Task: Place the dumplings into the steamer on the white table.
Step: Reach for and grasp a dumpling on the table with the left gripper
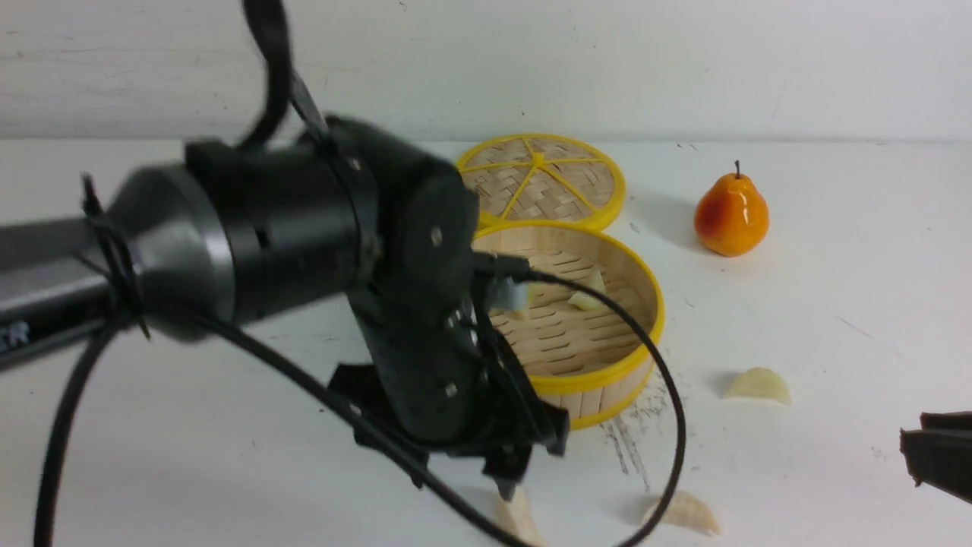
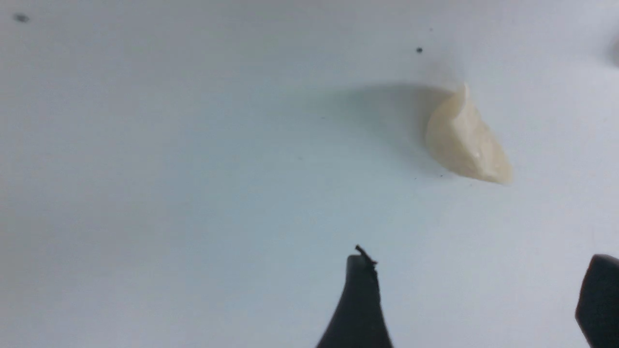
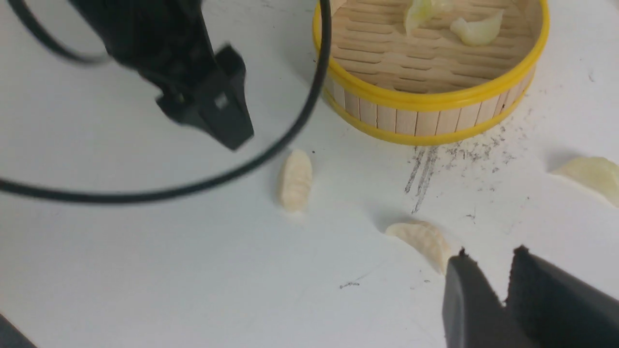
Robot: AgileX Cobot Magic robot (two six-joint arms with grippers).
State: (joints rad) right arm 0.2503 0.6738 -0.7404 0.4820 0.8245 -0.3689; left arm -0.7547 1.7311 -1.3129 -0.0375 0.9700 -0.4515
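Observation:
The steamer (image 1: 607, 376) stands mid-table with two dumplings (image 3: 478, 29) inside, one partly behind my left wrist in the front view. Three more dumplings lie on the white table (image 1: 835, 319): one right of the steamer (image 1: 758, 385) and two near the front edge (image 1: 687, 513), (image 1: 520, 518). My left gripper (image 1: 486, 471) points down just above the front-left one, which also shows in the left wrist view (image 2: 464, 140). Its jaws (image 2: 478, 270) stand wide open and empty. My right gripper (image 3: 491, 261) hovers well above the table beside the front dumpling (image 3: 425, 241), its jaws a narrow gap apart with nothing between.
A flat woven lid with yellow spokes (image 1: 543, 178) lies behind the steamer. An orange pear (image 1: 730, 216) stands to the back right. Grey scratch marks (image 1: 630, 441) streak the table in front of the steamer. My left arm's cable (image 1: 668, 395) loops across the steamer.

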